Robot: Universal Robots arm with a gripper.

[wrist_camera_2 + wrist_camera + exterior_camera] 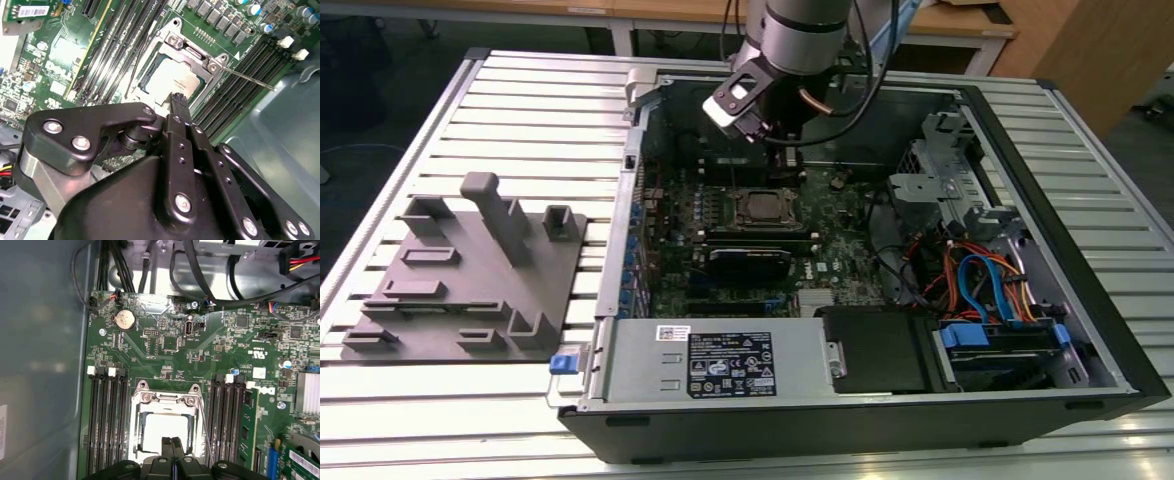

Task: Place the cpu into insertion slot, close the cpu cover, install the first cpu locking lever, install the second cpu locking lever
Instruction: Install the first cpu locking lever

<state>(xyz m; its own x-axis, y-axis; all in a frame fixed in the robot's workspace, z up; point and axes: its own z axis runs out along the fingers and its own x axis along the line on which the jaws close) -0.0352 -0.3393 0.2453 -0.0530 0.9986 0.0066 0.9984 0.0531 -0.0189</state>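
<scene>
The cpu [172, 82] lies flat in the insertion slot [134, 440] on the green motherboard, its pale silver face [161, 430] showing through the window of the cpu cover [165, 401]. The cover lies down over it. A thin metal locking lever [250, 79] juts out past one side of the socket, seen as a slim rod [205, 435] in the first wrist view. My gripper [177, 100] hovers just above the socket's edge with its black fingers [172, 445] shut together on nothing. In the exterior view the gripper [771, 138] hangs over the case, behind the socket [761, 207].
Memory slots [107, 425] flank the socket on both sides. Black cables [200, 275] run along the board's edge. The open case has a power supply [720, 362] at the front and drive bays with blue and orange cables [987, 290]. A grey fixture plate [467, 275] lies at the exterior view's left.
</scene>
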